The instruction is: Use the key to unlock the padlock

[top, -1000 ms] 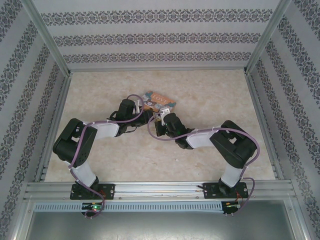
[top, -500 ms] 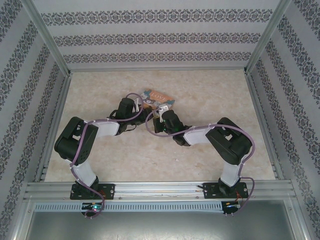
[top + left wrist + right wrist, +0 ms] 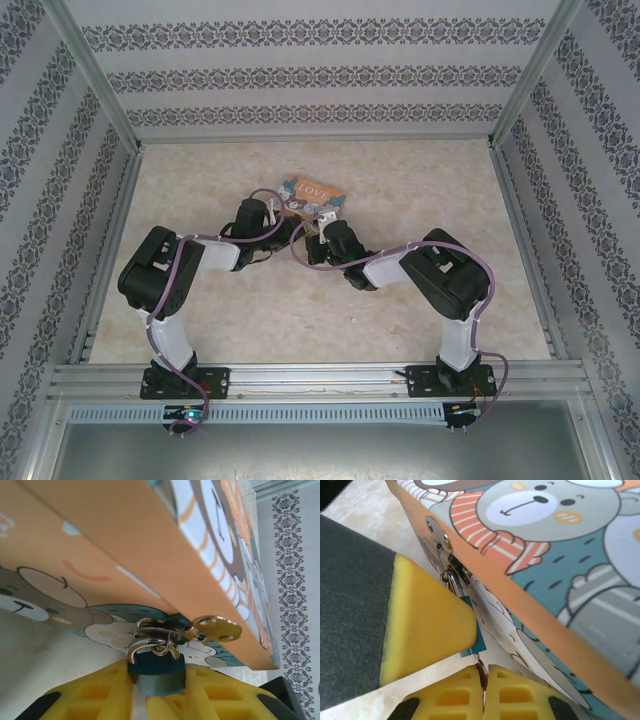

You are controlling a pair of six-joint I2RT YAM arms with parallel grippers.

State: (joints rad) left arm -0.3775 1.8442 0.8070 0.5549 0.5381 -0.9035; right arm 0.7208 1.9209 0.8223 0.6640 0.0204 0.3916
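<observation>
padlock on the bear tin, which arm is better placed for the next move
Right. The left hand is clamped on the padlock, steadying it at the hasp of the tin. The right hand is shut on a thin piece, likely the key, beneath the padlock, ready to turn it.

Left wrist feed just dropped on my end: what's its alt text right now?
The left gripper clamps the teal body of a small padlock between its yellow fingers. The silvery shackle hooks through the metal clasp of an orange cartoon-bear tin box looming above. A brass-coloured oval tab sticks out beside the clasp.
</observation>
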